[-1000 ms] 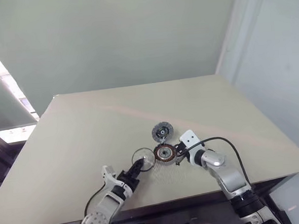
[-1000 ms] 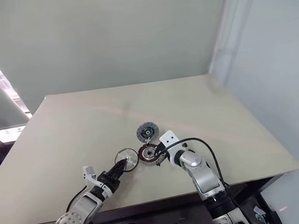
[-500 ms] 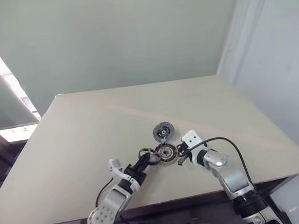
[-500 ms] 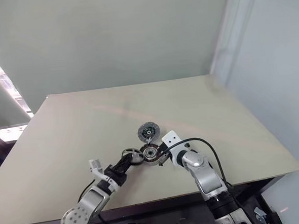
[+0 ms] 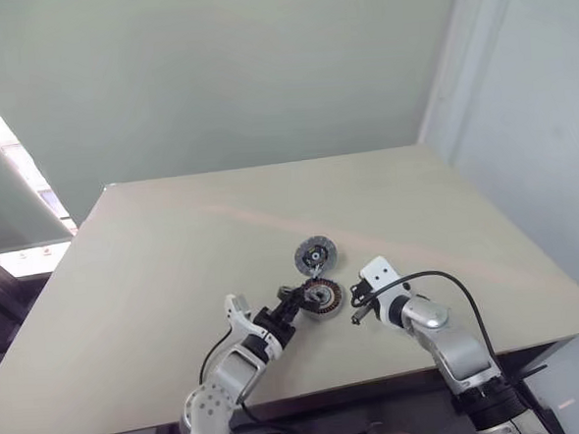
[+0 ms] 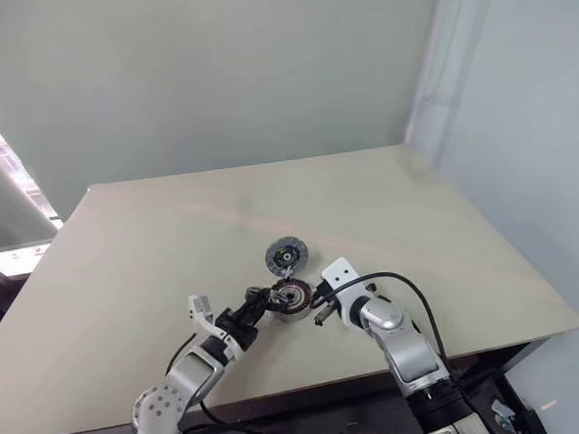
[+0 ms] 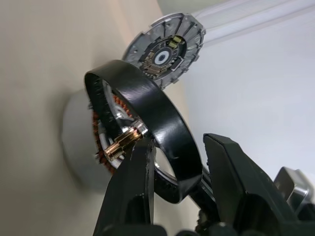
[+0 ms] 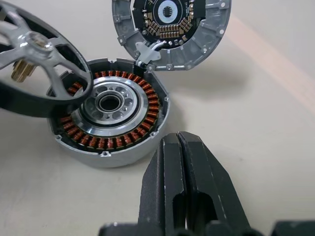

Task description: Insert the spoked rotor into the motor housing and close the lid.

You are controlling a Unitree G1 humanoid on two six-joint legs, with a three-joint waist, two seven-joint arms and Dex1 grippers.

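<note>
My left gripper (image 7: 179, 152) is shut on the spoked rotor (image 7: 147, 128), a dark-rimmed ring with silver spokes and a brass shaft. It holds the rotor tilted above the near-left edge of the motor housing (image 8: 110, 115), whose copper windings ring a silvery centre. The lid (image 8: 170, 29) stands open, propped upright at the housing's far side with its inner face showing. My right gripper (image 8: 179, 142) is shut and empty, a short way right of the housing on the table. From the head, the housing (image 5: 321, 299) lies between the left gripper (image 5: 291, 303) and the right gripper (image 5: 358, 316).
The beige table (image 5: 174, 254) stretches wide on all sides of the parts. Its front edge runs beneath both arms. A black cable (image 5: 441, 279) loops over the right wrist.
My left gripper has carried the spoked rotor to the right, from beside the motor housing to over its left edge. The right gripper stays shut near the housing.
</note>
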